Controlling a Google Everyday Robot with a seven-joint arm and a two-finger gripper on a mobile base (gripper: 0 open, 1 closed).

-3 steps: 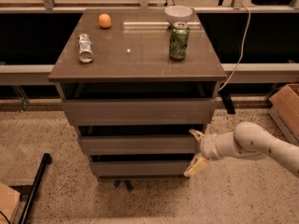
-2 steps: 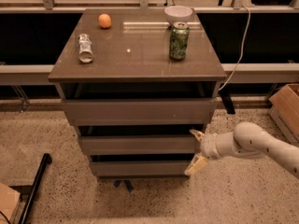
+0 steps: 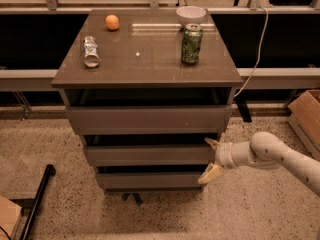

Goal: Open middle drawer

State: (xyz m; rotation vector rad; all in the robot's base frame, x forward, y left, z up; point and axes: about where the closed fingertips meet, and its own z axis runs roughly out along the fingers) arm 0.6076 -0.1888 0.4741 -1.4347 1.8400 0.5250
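Note:
A grey-brown cabinet with three drawers stands in the middle of the camera view. The middle drawer (image 3: 150, 154) has its front a little ahead of the bottom drawer (image 3: 150, 180) and behind the top drawer (image 3: 149, 119). My gripper (image 3: 210, 159) is at the right end of the middle drawer front. It is open, one fingertip (image 3: 211, 142) at the drawer's upper right corner and the other (image 3: 209, 175) below it, so the fingers straddle the drawer's right edge. The white arm reaches in from the right.
On the cabinet top (image 3: 145, 59) are a green can (image 3: 191, 44), a white bowl (image 3: 191, 15), an orange (image 3: 112, 22) and a lying silver can (image 3: 91, 51). A cardboard box (image 3: 307, 116) stands at right, a black pole (image 3: 35, 199) at left, a cable (image 3: 255, 54) hangs behind.

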